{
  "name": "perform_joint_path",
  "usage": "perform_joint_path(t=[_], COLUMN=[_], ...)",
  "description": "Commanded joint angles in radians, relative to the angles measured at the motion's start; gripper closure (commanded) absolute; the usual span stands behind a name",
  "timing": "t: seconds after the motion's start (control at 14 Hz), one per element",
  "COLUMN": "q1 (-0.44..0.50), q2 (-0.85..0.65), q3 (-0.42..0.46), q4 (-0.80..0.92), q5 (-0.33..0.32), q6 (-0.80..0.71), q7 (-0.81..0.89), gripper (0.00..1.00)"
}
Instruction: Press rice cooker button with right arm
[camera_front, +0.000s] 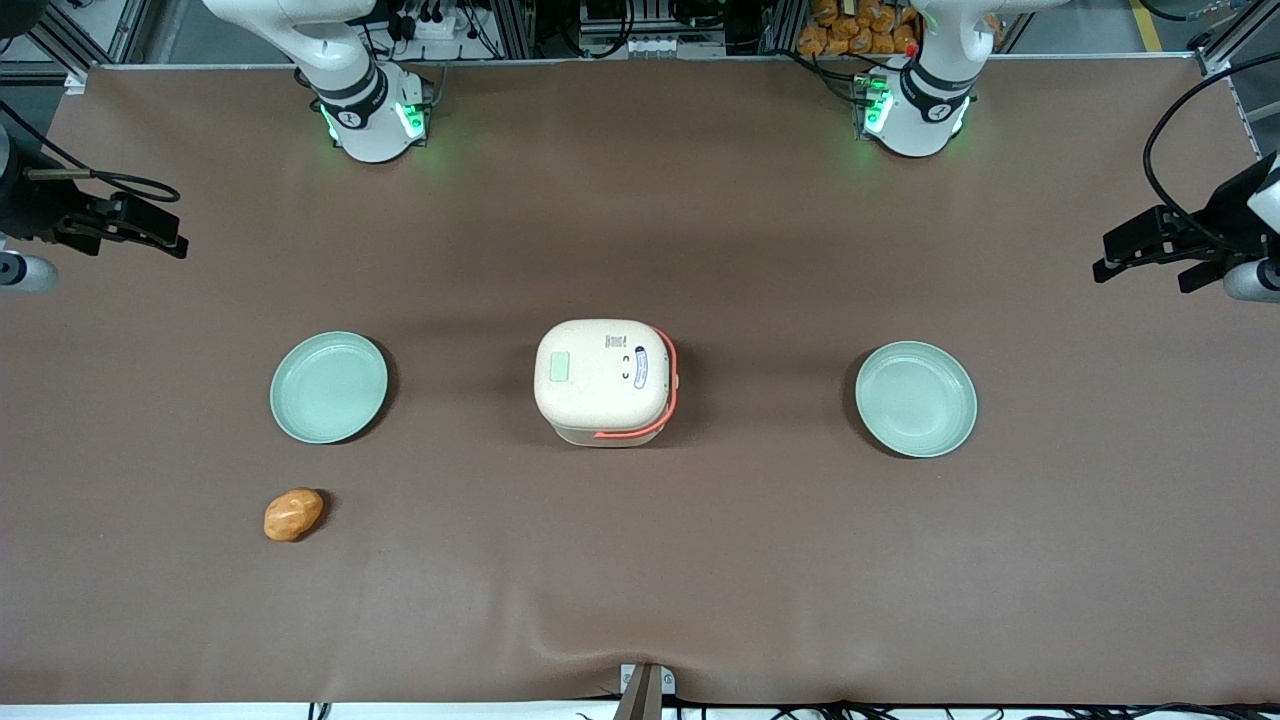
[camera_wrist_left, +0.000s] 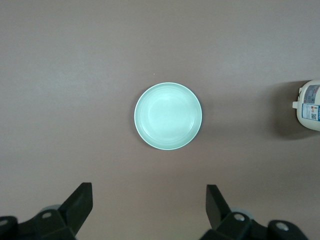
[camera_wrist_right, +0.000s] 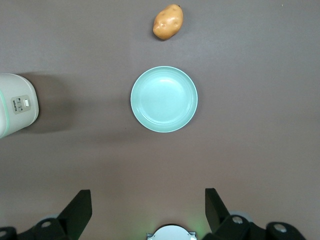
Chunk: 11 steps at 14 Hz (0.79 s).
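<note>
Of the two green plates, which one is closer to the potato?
The plate toward the working arm's end of the table, under the open gripper: the potato lies near it. The other plate lies past the rice cooker.

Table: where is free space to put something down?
Bare cloth lies between the rice cooker and each green plate. The potato crowds the first plate's near side. The open gripper hovers high over that plate.

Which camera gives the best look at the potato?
The right wrist view: the potato shows largest there, whole, with skin detail, just past the green plate. The front view shows it smaller. The left wrist view misses it. The right end effector hovers open, high above the table.
</note>
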<state>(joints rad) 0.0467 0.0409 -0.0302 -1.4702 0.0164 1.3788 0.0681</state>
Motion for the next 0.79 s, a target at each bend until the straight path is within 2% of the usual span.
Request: perform_joint_path(t=[0.0,0.43,0.71], q1=[-0.010,0.053,0.189], q2=[-0.012,0.002,0.057], q3=[0.012,0.030,0.030], q4=[0.005,0.045,0.057], q5=[-0.007,0.003,0.002], q6=[-0.007,-0.011,-0.009], q7=[-0.016,-0.051,-0.062], gripper=[0.00,0.00,0.00])
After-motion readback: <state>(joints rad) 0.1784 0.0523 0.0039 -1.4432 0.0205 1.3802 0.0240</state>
